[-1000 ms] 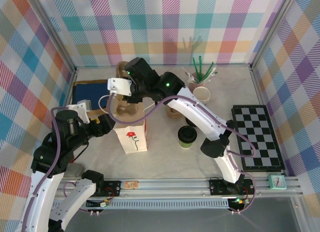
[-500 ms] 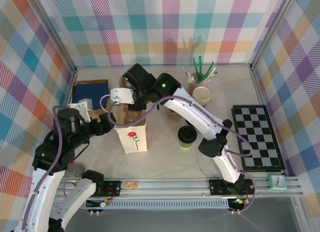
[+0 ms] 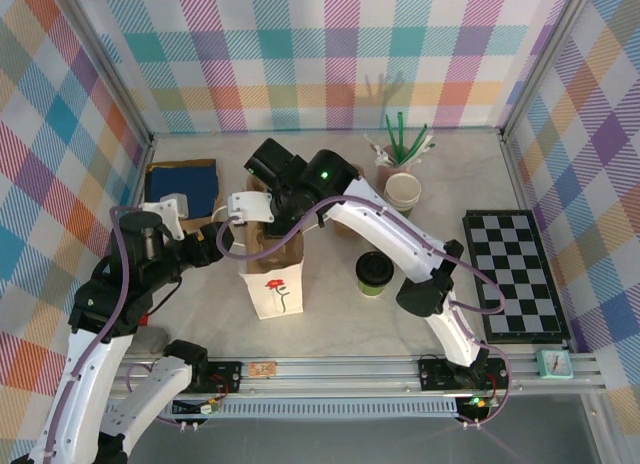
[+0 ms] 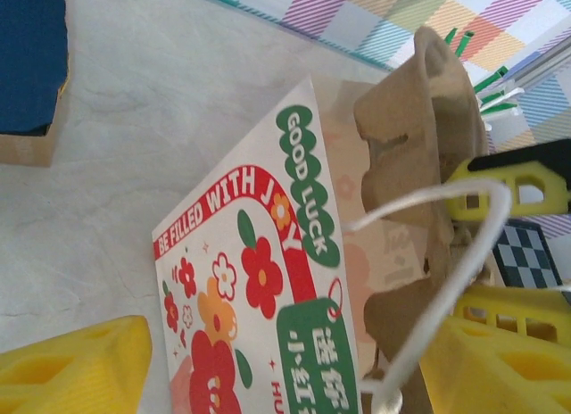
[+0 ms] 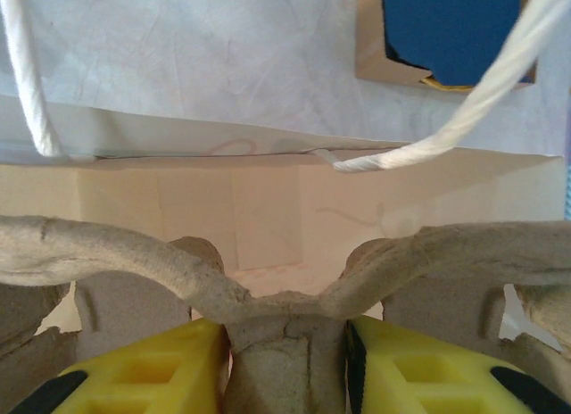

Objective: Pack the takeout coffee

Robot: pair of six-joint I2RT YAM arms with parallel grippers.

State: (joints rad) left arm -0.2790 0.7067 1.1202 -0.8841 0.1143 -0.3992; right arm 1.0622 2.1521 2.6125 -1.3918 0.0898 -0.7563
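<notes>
The takeout coffee (image 3: 372, 274), a small green cup with a black lid, stands on the table right of the white paper bag (image 3: 275, 289). My right gripper (image 3: 268, 227) is shut on the centre ridge of a brown pulp cup carrier (image 5: 285, 307), holding it in the bag's open mouth (image 5: 268, 209). My left gripper (image 3: 215, 236) is at the bag's left side, open, its yellow fingers (image 4: 71, 369) straddling the printed bag (image 4: 268, 298) with a gap of table showing. The carrier (image 4: 419, 164) sticks up out of the bag, and a white cord handle (image 4: 446, 253) loops in front of it.
A stack of lidless cups (image 3: 404, 191) and a holder of green straws (image 3: 402, 142) stand at the back right. A blue pad in a cardboard box (image 3: 182, 182) lies back left. A checkerboard (image 3: 515, 274) lies at the right, with a small teal clock (image 3: 553, 362) near the front rail.
The bag and the carrier have shifted a little right and toward the near edge. My right gripper followed with the carrier, and my left gripper stayed almost where it was.
</notes>
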